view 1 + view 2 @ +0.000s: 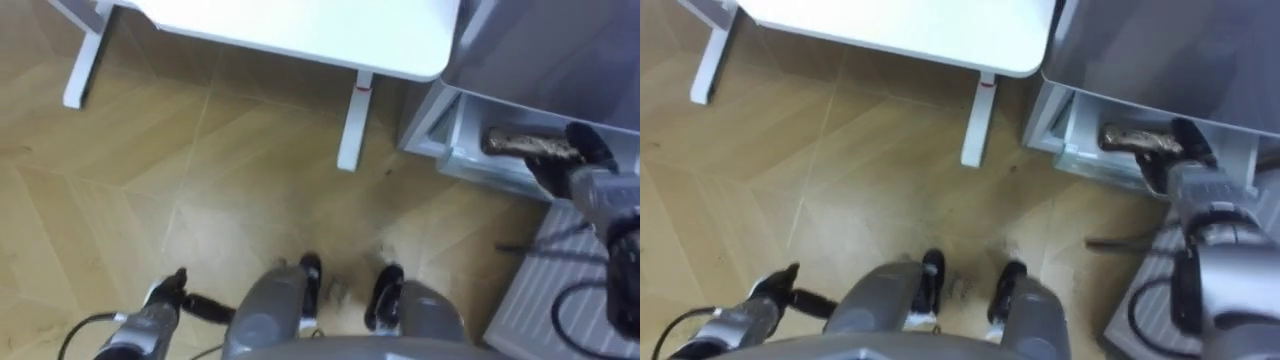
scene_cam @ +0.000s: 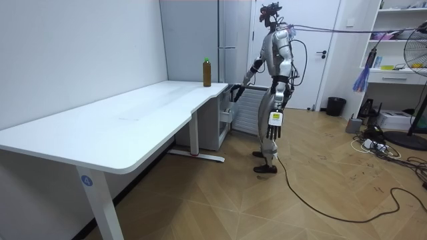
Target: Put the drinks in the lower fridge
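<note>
Right hand (image 1: 585,150) reaches out to the robot's right front with its dark fingers open beside one end of a brown bottle (image 1: 520,145), which lies nearly level with its free end pointing toward the desk side. The bottle is inside the open lower compartment (image 1: 450,150) under the grey fridge (image 2: 233,27) front, just past its pale rim. Whether it touches anything there I cannot tell. The step in hand looks like the end of the placing, and to do it well the hand should come away clear of the rim and of the grey front above. The hand should not knock the bottle as it leaves, since a round bottle laid on its side may roll toward the opening. As for what the compartment holds, the eye views show just a pale inner wall and edge, and I can make out no other drink in it. A second bottle (image 2: 207,72), brown with a green cap, stands upright on the white desk (image 2: 133,117) at the corner nearest the fridge, so by my reckoning the task is about half done at best. Left hand (image 1: 165,300) hangs low by the robot's side, fingers relaxed and holding nothing, and the robot stands upright between the desk's end and the fridge
</note>
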Robot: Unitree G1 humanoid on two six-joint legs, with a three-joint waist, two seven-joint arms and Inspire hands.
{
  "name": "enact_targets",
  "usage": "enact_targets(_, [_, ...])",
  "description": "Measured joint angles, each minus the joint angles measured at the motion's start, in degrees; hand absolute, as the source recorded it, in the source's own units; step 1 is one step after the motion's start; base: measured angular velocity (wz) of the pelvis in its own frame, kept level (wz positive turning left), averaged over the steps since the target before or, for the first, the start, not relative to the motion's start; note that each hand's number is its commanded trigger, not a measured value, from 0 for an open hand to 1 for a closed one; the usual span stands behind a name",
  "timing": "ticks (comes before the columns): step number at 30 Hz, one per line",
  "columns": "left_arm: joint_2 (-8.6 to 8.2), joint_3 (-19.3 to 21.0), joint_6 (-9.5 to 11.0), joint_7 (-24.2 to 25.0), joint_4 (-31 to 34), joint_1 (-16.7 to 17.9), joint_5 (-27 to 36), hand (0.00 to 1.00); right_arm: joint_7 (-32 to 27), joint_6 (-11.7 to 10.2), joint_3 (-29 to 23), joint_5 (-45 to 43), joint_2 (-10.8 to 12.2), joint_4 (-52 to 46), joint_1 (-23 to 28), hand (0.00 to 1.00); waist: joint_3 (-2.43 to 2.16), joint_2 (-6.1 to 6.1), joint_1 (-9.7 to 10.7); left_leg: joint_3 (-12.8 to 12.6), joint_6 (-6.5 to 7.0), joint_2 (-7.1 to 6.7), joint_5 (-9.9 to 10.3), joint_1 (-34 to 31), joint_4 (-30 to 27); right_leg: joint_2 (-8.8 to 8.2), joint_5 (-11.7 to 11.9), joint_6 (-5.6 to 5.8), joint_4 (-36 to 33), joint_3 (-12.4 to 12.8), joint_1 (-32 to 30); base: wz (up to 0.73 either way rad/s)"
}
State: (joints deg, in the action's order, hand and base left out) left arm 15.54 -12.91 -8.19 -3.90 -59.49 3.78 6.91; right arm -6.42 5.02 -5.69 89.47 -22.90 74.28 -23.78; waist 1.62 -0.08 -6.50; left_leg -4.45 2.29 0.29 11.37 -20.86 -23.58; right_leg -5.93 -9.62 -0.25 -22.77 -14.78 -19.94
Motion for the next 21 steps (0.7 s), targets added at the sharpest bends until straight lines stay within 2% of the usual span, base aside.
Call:
enact_targets(3, [-0.02, 1.52, 0.04, 0.26, 0.44, 0.64, -0.32, 0.0, 2.69, -0.34, 0.09, -1.31, 1.23, -1.31, 4.07, 0.0, -0.74, 0.05, 1.03, 0.05, -0.02, -0.02, 0.01, 2.19, 1.41, 0.29, 0.31, 0.23, 1.79, -0.28, 2.41, -0.01])
enact_targets(7, [-0.4, 3.02, 0.48, 0.31, -0.01, 1.57, -0.24, 0.0, 6.29, -0.7, 1.1, -2.33, 5.45, -1.23, 11.3, 0.0, -1.58, -0.16, 2.15, -0.04, -0.29, 0.03, -0.16, 8.36, 5.44, 1.37, 1.22, 0.59, 6.55, -0.47, 8.71, -0.03])
enact_targets(10, [-1.53, 6.06, 2.03, 0.17, 0.09, 3.17, -0.29, 0.0, 8.47, -0.75, 1.23, -5.1, 7.9, -1.29, 16.99, 0.0, -1.82, 0.11, 2.86, -0.04, -0.37, 0.06, -0.22, 11.89, 7.88, 1.89, 1.72, 0.87, 9.33, -0.73, 12.53, -0.01])
enact_targets(12, [-2.12, 6.64, 2.49, -0.27, 0.15, 4.35, -0.25, 0.0, 9.83, -1.19, 1.91, -7.41, 9.08, -1.24, 19.94, 0.0, -1.84, 0.2, 3.42, -0.28, -0.46, 0.0, -0.27, 13.87, 9.32, 2.06, 1.82, 0.99, 10.48, -0.55, 14.28, -0.08])
enact_targets(14, [-3.57, 8.52, 2.93, -1.02, -0.03, 5.28, -0.35, 0.0, 11.1, -1.38, 2.67, -10.77, 10.49, -0.69, 22.99, 0.0, -1.74, 0.09, 3.88, -0.26, -0.62, -0.09, -0.39, 16.39, 11.04, 2.13, 1.74, 1.1, 11.25, -0.55, 16.12, -0.08])
enact_targets(17, [-4.08, 8.55, 4.46, -1.13, -0.06, 5.99, -0.32, 0.0, 11.85, -1.39, 3.31, -17.37, 11.98, -0.04, 24.06, 0.0, -1.48, -0.28, 5.14, -0.24, -0.72, -0.11, -0.45, 17.66, 12.17, 2.17, 1.46, 1.22, 11.39, -0.61, 17.01, 0.0])
enact_targets(21, [-4.28, 8.55, 5.63, -2.14, 0.05, 6.06, -0.31, 0.0, 12.82, -1.44, 5.86, -28.65, 12.06, -0.02, 24.84, 0.0, -1.26, -0.72, 6.13, -0.25, -0.74, -0.14, -0.44, 18.66, 12.72, 2.3, 1.44, 1.26, 12.23, -0.52, 17.98, 0.0])
